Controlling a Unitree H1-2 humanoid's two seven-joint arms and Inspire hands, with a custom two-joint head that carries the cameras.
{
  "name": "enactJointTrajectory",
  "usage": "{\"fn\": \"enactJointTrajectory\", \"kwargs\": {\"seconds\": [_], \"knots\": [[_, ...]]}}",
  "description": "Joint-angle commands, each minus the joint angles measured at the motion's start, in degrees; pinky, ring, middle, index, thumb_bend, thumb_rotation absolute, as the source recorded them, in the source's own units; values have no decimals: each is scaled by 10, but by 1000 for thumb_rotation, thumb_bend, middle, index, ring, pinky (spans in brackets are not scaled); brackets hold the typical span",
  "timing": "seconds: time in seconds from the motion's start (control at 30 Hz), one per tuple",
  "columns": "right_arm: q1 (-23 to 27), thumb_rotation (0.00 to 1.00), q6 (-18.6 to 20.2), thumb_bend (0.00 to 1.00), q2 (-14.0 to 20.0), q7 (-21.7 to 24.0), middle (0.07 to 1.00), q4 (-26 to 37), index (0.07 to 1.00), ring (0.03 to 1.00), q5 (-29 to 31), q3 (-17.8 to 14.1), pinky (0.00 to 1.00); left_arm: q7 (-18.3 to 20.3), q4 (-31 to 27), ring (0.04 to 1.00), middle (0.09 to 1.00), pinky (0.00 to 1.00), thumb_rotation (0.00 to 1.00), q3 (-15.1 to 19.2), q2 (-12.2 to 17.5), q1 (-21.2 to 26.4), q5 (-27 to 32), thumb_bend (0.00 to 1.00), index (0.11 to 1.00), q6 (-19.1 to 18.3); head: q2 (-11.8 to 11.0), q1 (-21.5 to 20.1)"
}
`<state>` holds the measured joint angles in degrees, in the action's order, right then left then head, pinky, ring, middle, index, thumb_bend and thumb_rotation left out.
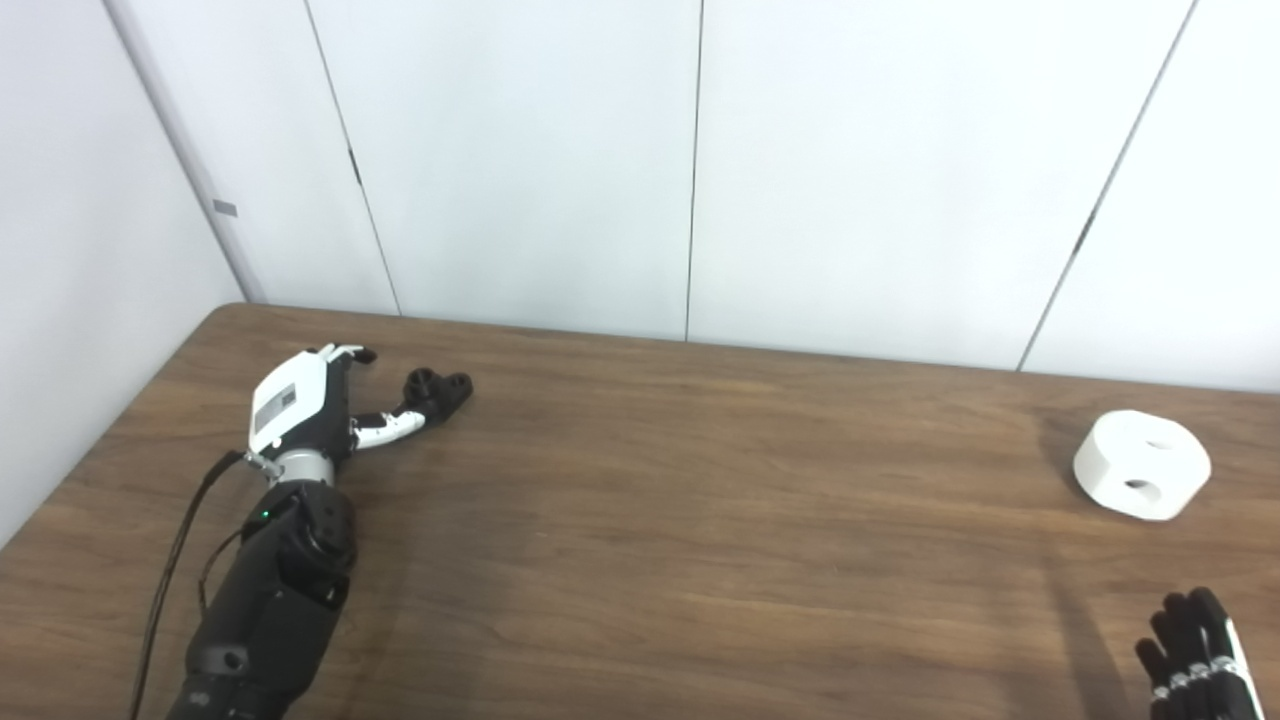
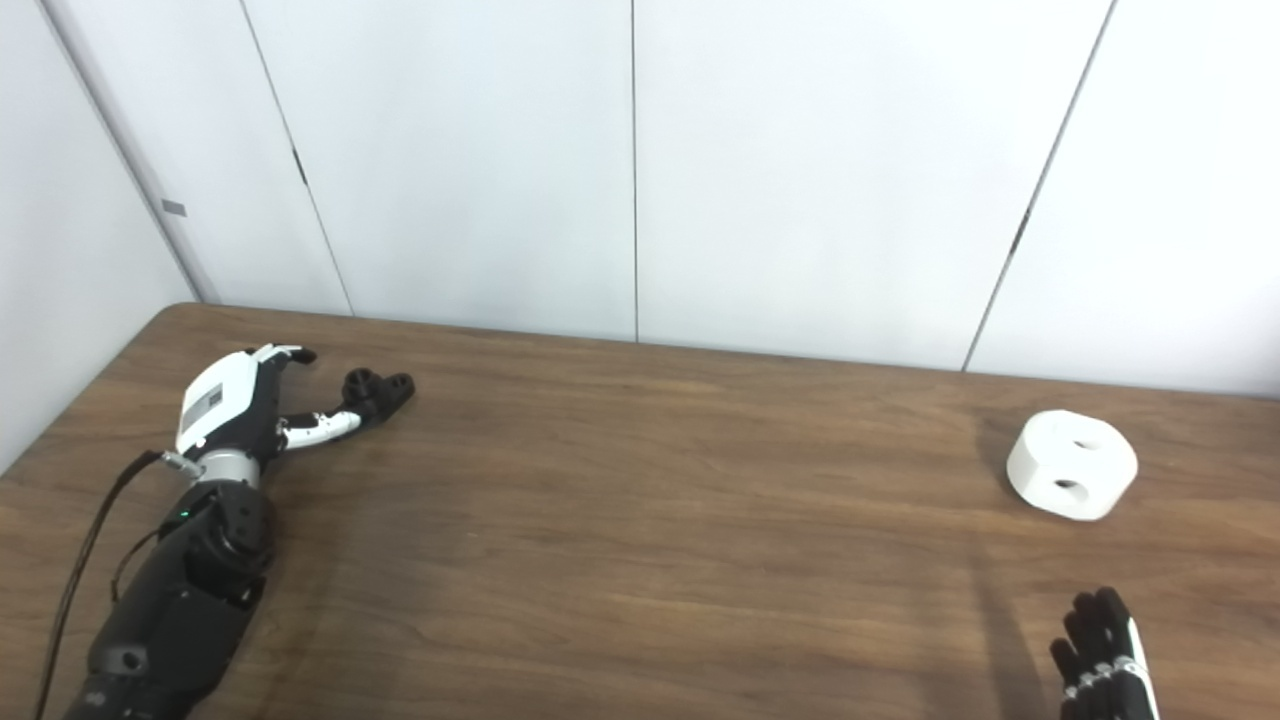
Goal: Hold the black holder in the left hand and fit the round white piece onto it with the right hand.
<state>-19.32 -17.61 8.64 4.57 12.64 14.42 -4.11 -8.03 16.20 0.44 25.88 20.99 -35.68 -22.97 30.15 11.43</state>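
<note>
The small black holder [image 1: 440, 389] lies on the brown table near its far left corner. My left hand [image 1: 310, 400] rests just left of it, open, with the thumb stretched out so its tip touches or nearly touches the holder; the fingers point away over the table. The round white piece [image 1: 1142, 464], a thick disc with two holes, sits at the far right. My right hand [image 1: 1195, 655] shows only its fingertips at the bottom right corner, well short of the white piece, fingers straight and holding nothing.
The wooden table [image 1: 700, 520] runs up to white wall panels at the back. Its left edge slants close beside my left arm. A black cable [image 1: 175, 560] hangs along that forearm.
</note>
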Motion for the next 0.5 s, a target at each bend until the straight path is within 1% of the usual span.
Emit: {"fn": "enactJointTrajectory", "kwargs": {"seconds": [0.0,0.17,0.23,0.47], "knots": [[-6,957,14,544,-24,-2,993,-35,995,1000,-2,7,1000,-4,-2,984,928,1000,346,-4,19,35,-8,834,777,1,1,1],[-7,947,12,548,-24,-2,989,-35,988,998,-3,7,1000,-7,5,981,917,1000,322,-13,18,40,-4,840,747,-2,2,0],[-7,958,12,552,-24,-3,988,-35,988,998,-6,7,1000,-5,8,980,914,1000,316,-16,18,42,-3,841,742,-3,2,0],[-8,953,13,556,-22,0,991,-35,991,1000,2,7,1000,13,-8,987,914,1000,318,-22,16,41,-1,834,742,-22,4,0]]}}
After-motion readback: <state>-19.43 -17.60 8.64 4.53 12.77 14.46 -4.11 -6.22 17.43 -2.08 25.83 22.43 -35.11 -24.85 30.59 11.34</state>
